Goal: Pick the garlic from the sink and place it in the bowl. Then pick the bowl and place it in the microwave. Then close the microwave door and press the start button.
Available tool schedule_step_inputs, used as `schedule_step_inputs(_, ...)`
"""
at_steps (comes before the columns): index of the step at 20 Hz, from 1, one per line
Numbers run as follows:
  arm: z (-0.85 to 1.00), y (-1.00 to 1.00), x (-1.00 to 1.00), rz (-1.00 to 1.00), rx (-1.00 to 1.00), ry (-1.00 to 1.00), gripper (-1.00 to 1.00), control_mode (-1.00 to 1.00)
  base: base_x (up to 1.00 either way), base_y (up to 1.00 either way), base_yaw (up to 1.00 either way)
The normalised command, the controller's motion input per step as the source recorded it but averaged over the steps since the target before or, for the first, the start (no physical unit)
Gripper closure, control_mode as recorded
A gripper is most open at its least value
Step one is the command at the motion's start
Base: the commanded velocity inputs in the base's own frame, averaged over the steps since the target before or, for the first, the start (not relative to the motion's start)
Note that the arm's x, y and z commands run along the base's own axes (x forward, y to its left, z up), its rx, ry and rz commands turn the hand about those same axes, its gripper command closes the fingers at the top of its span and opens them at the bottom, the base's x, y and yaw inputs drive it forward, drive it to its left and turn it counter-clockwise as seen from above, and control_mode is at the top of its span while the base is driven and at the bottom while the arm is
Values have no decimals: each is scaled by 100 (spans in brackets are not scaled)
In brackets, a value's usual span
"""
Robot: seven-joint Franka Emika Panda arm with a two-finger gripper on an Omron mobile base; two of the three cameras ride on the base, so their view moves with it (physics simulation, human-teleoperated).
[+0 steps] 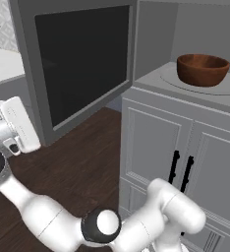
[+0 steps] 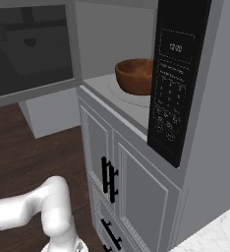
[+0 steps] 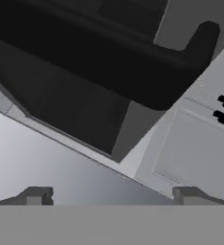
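A rendered home kitchen: a grey microwave (image 2: pixel 136 54) built in above grey panelled cabinet doors (image 1: pixel 186 162) with black handles (image 1: pixel 181 170), its dark-glass door (image 1: pixel 82 59) swung open over a dark wood plank floor (image 1: pixel 82 162). A glossy reddish-brown wooden bowl (image 1: pixel 203 69) sits on the turntable inside. The black control panel (image 2: pixel 173 83) shows a clock display and rows of buttons. A pale speckled worktop (image 2: pixel 215 234) edges the lower right corner of the right base view.
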Motion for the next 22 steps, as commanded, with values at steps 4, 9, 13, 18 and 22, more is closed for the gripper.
schedule_step_inputs(4, 61, -96, -46, 10, 22, -25, -100, -100, 0, 0, 0)
schedule_step_inputs(9, 41, -97, -51, 14, 27, -25, -100, -100, 0, 0, 0)
schedule_step_inputs(13, 21, -100, -79, 21, 34, -28, -100, -100, 0, 0, 0)
schedule_step_inputs(18, 14, -100, -63, 19, 37, -25, -100, -100, 0, 0, 0)
schedule_step_inputs(22, 9, -100, -12, 11, 30, -18, -100, -100, 0, 0, 0)
